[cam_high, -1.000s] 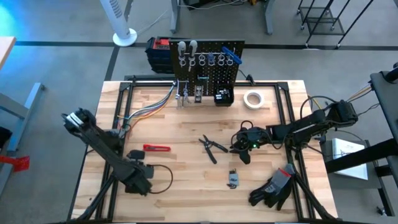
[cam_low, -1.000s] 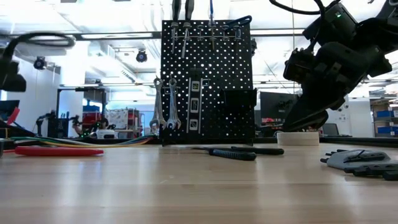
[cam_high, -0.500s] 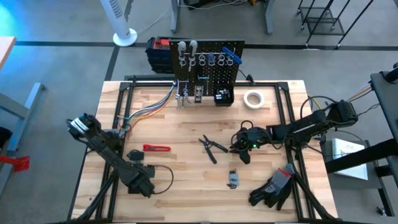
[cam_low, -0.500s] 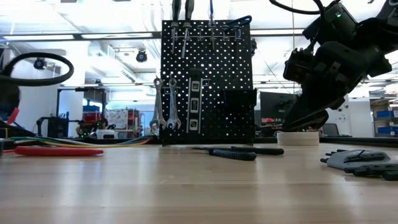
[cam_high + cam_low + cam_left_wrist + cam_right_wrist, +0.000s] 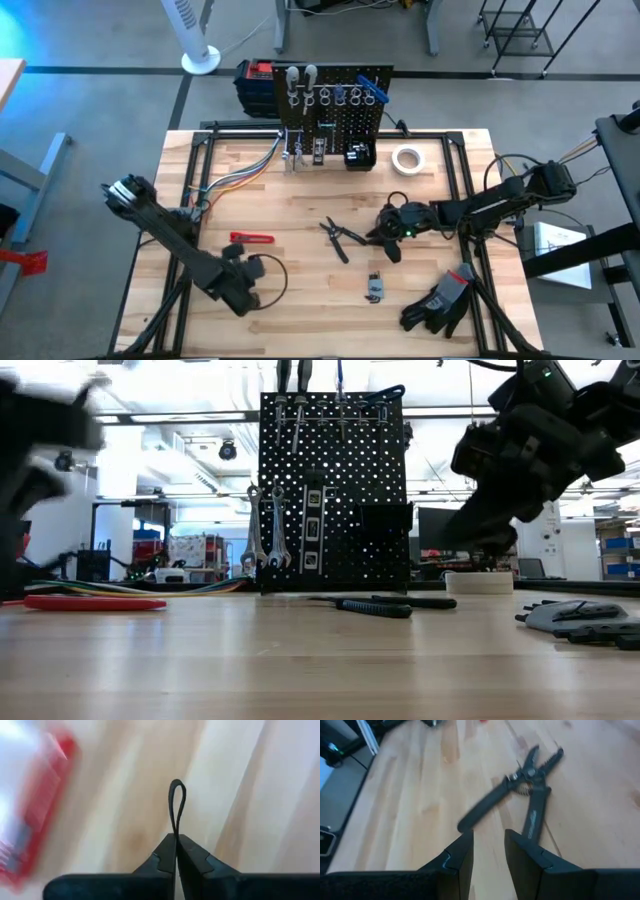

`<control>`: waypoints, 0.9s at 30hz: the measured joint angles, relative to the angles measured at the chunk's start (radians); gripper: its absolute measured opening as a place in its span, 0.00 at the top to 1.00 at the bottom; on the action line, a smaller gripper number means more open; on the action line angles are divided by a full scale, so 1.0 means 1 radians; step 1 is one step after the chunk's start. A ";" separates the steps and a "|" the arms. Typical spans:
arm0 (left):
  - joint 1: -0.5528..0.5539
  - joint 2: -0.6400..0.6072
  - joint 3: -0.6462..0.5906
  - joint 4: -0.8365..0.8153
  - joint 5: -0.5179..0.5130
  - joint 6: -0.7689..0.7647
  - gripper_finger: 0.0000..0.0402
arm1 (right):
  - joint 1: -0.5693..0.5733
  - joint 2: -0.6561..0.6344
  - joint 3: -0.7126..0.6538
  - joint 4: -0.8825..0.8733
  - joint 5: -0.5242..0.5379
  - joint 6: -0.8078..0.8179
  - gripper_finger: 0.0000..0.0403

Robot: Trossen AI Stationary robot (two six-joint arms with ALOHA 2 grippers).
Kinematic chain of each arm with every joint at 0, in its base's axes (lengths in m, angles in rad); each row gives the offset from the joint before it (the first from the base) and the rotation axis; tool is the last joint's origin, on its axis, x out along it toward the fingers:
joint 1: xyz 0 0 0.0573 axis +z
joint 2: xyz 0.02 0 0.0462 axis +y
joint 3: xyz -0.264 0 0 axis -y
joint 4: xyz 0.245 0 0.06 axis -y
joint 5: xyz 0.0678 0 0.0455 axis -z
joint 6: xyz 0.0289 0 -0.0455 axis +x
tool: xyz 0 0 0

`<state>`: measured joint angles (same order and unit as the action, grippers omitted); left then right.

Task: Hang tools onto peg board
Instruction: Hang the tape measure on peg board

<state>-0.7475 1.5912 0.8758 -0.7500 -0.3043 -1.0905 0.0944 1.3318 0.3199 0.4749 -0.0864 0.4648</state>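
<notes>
Just ahead of the right hand [image 5: 488, 851], fingers slightly apart, lie black pliers [image 5: 520, 790].

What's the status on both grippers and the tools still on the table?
Left gripper shut, holding a thin black loop, near red-handled tool. Right gripper open beside black pliers. Peg board partly filled. Nothing in the way.

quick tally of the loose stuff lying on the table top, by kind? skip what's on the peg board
Black pliers: 1
Red-handled tool: 1
Small grey tool: 1
White tape roll: 1
Black gloves, one pile: 1
Total: 5 loose items. No count of the single gloves in the pile.
</notes>
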 joint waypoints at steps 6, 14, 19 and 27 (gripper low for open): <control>0.007 -0.126 0.013 0.147 -0.269 0.140 1.00 | 0.001 -0.012 0.000 0.052 -0.022 -0.001 0.74; 0.059 -0.172 0.012 0.188 -0.380 0.194 1.00 | 0.057 -0.002 0.067 0.093 -0.048 -0.062 0.74; 0.126 -0.148 0.012 0.292 -0.426 0.229 1.00 | 0.108 0.033 0.167 0.093 0.006 -0.152 0.68; 0.239 -0.087 0.012 0.592 -0.461 0.485 1.00 | 0.157 0.094 0.294 0.092 0.202 -0.255 0.56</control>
<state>-0.5082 1.5040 0.8875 -0.1582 -0.7650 -0.6054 0.2516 1.4257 0.6142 0.5671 0.1155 0.2096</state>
